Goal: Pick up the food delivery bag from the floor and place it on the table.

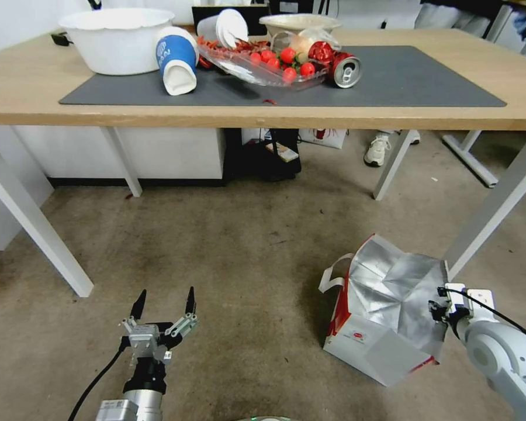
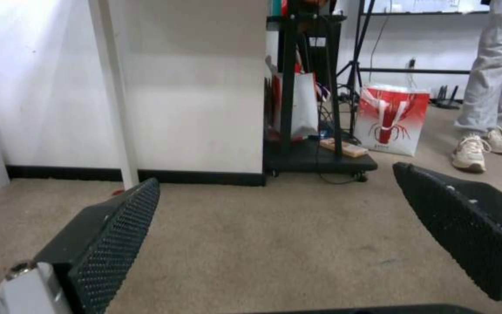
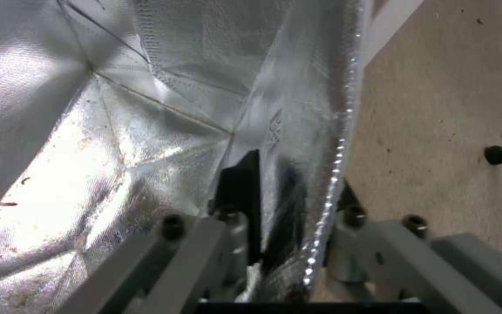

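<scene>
Where the right gripper meets the food delivery bag, its fingers pinch the bag's right-hand wall at the rim: one dark finger inside against the foil, the other outside.

Bag: on the floor, near a white leg of the table; tipped, mouth gaping upward and toward the table, long axis running from the near corner toward the table. Crinkled silver foil lining, smooth white paper faces, red edges, small round red logo, white strap handle looping off its left side.

Left gripper: low over bare carpet, well apart from the bag, dimpled black pads spread wide, holding nothing.

Table: light wood top, dark grey mat.
</scene>
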Controlling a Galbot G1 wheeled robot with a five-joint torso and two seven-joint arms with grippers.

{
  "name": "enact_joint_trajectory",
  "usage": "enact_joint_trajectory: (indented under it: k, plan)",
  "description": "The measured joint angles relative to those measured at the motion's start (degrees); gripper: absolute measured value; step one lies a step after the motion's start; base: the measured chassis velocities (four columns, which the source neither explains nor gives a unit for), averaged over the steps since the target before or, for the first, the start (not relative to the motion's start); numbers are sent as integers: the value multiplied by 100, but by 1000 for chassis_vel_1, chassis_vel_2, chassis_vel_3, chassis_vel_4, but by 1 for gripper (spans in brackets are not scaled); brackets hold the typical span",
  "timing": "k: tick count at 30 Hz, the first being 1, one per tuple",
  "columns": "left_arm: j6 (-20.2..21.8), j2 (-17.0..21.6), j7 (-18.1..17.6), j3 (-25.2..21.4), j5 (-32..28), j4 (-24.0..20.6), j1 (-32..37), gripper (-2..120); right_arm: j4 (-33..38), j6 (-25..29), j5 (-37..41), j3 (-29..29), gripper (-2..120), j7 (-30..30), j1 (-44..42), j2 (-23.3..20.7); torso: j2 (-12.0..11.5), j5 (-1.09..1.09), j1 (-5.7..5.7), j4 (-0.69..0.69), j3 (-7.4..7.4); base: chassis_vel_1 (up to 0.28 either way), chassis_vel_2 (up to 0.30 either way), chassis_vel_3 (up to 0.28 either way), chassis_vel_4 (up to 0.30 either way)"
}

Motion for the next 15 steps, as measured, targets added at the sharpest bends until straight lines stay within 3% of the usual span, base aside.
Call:
enact_joint_trajectory:
  k: [3, 9, 13, 15]
  plan:
    - [-17, -9, -9, -7, 3, -9, 7, 100, 15, 0, 37, 0, 0, -3, 3, -48, 0, 0, 0, 0, 0, 0, 0, 0, 0]
    - [-31, -19, -23, -5, 20, -14, 7, 100, 14, 2, 38, 0, 0, 1, -1, -58, 0, 0, 0, 0, 0, 0, 0, 0, 0]
    - [-38, -28, -49, 6, 39, -13, 20, 100, 57, 62, 76, 65, 0, -394, -57, -127, 0, 0, 0, 0, 0, 0, 0, 0, 0]
    - [-42, -27, -59, 6, 45, -14, 25, 100, 138, 275, -19, 114, 0, -926, -114, -233, 0, 0, 0, 0, 0, 0, 0, 0, 0]
